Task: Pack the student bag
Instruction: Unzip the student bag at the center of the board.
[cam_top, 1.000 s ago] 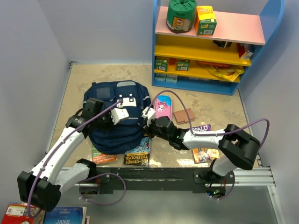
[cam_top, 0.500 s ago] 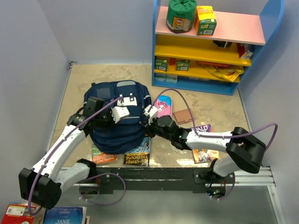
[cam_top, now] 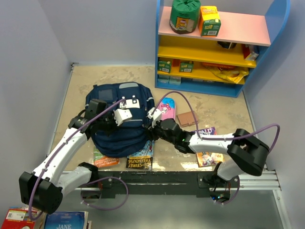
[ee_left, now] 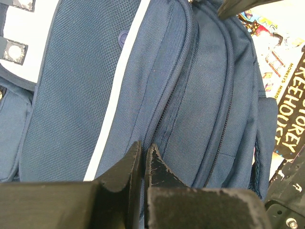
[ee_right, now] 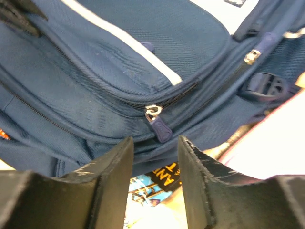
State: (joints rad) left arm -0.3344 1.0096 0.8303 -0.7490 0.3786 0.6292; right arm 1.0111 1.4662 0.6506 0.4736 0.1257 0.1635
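Blue shelf unit (cam_top: 280, 21) at the table's (cam_top: 95, 76) far right, green roll (cam_top: 185, 15) and yellow carton (cam_top: 209, 20) on its top board, pink pencil case (cam_top: 167, 108) near a small brown pouch (cam_top: 187, 119), treehouse book (cam_top: 141, 160), Roald Dahl book (cam_top: 208, 156) lying flat.

"STOREY TREEHOUSE" on black book (ee_left: 288, 125); "JANE" on blue book (cam_top: 66, 222); "ROALD" on purple book (cam_top: 206, 130).

One student bag (cam_top: 116, 119), one pink pencil case (cam_top: 167, 107), one shelf unit (cam_top: 238, 21). Three books (cam_top: 139, 161) lie on the counter (cam_top: 95, 81), with two more past its near edge.
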